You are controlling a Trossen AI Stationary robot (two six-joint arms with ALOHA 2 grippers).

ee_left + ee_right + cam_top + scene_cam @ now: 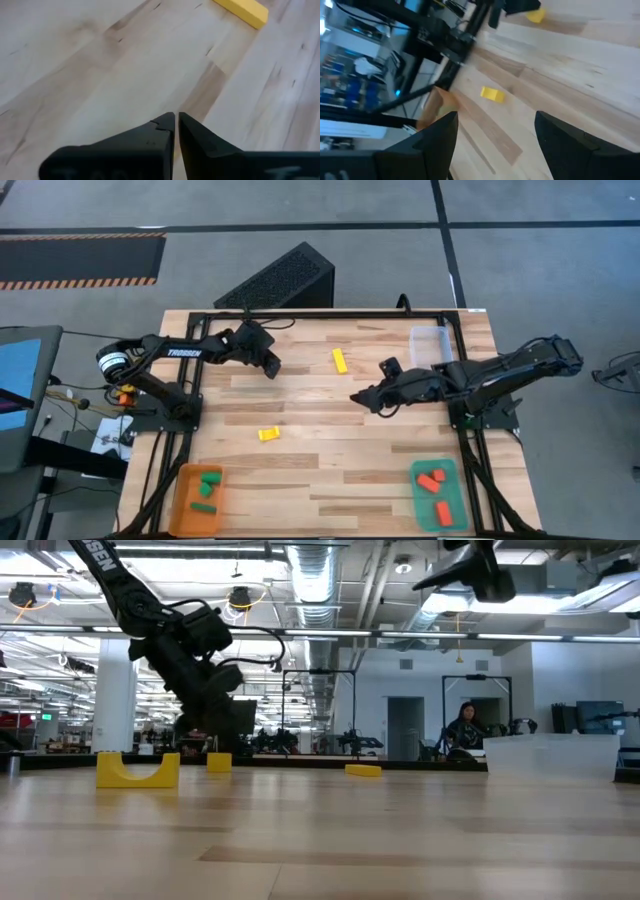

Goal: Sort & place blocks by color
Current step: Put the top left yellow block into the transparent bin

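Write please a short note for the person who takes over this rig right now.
Left pincer: shut, holding nothing, above the table's far left.
Right pincer: open, empty, near mid-table.
Done: green blocks lie in the orange tray; red blocks lie in the teal tray.
Left: the yellow bar and the yellow arch block are loose on the table; the clear tray at far right looks empty.

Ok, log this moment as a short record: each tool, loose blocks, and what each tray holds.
left tool: shut, empty, above the table's far left
right tool: open, empty, over mid-table
loose blocks: yellow bar far centre; yellow arch nearer, left of centre
orange tray: green blocks, near left corner
teal tray: red blocks, near right corner
clear tray: far right, no blocks visible inside
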